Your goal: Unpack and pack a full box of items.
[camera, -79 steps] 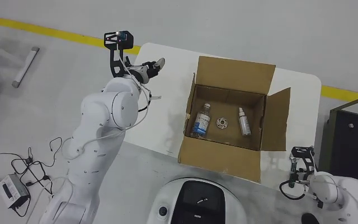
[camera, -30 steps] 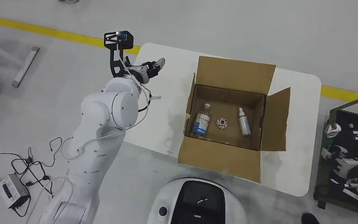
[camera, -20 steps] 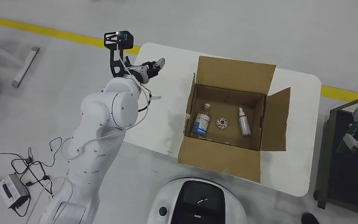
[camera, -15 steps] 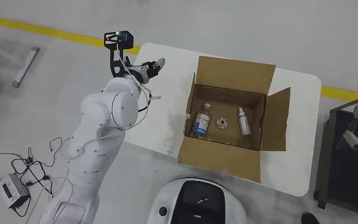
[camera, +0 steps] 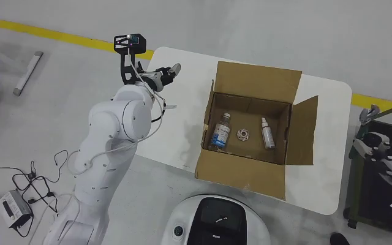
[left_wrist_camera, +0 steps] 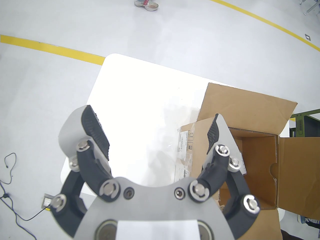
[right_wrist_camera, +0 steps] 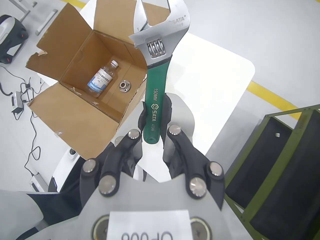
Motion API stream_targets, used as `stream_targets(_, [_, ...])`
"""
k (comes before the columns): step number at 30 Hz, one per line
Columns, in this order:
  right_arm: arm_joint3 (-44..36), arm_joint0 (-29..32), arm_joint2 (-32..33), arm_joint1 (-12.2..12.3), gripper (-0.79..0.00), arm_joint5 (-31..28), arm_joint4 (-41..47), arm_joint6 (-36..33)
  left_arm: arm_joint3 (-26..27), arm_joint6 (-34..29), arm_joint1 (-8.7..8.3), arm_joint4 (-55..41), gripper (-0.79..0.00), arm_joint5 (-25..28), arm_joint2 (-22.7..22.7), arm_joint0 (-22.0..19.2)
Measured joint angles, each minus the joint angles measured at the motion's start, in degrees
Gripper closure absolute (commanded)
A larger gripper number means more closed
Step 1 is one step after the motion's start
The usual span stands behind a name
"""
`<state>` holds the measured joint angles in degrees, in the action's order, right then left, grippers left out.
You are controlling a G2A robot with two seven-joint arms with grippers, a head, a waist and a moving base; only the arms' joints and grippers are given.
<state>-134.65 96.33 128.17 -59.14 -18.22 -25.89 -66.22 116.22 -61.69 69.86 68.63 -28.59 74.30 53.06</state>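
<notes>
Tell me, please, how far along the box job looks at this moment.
Already inside the open box: a bottle, a metal flange and a spray bottle. In hand: the right claw is shut on a green-handled wrench, off the table's side. The left claw is open and empty above the table. Left: the wrench is outside the box, and the flaps are open.

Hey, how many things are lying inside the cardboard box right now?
3. A clear bottle lies at the robot's left, a small metal flange in the middle, and a little spray bottle at the right. The near wall of the box could hide something small.
</notes>
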Motion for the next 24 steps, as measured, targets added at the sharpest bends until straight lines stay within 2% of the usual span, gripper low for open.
stream_targets(5, [0.0,0.13,-0.39,0.0,0.0,0.15,0.04,0.41,0.0,0.0,0.0,0.0,-0.785,0.0,0.0,0.0])
stream_targets(11, [0.0,-4.15,-8.03,0.95,0.0,-0.1,-0.87,2.18,0.0,0.0,0.0,0.0,-0.785,0.0,0.0,0.0])
stream_targets(14, [0.0,-7.63,-14.18,1.48,0.0,3.02,-2.19,0.56,0.0,0.0,0.0,0.0,-0.785,0.0,0.0,0.0])
stream_targets(19, [0.35,-12.21,-24.72,1.73,0.0,13.21,-3.08,-1.27,0.0,0.0,0.0,0.0,-0.785,0.0,0.0,0.0])
stream_targets(24, [6.61,-16.81,-34.58,1.7,0.0,20.17,-7.0,-2.09,0.0,0.0,0.0,0.0,-0.785,0.0,0.0,0.0])
